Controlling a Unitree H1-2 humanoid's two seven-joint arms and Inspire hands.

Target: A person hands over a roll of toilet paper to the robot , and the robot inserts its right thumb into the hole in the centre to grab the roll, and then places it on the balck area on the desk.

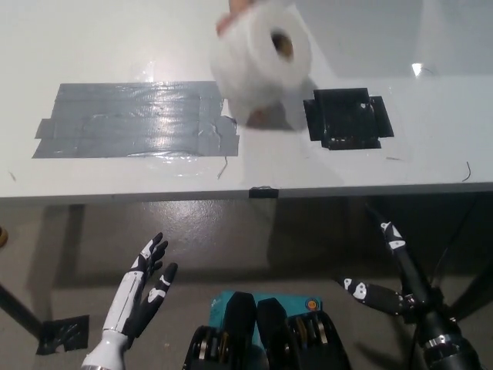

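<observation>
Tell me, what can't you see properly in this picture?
- Person's hand, head view: cut off by the top edge and mostly hidden behind the roll.
- Roll: blurred, so its surface detail is unclear.
- Desk behind the roll: covered by it.
- Right robot hand: black against the dark floor, so its shape is hard to make out.
- Left robot hand: open, clear, low at the left.
</observation>
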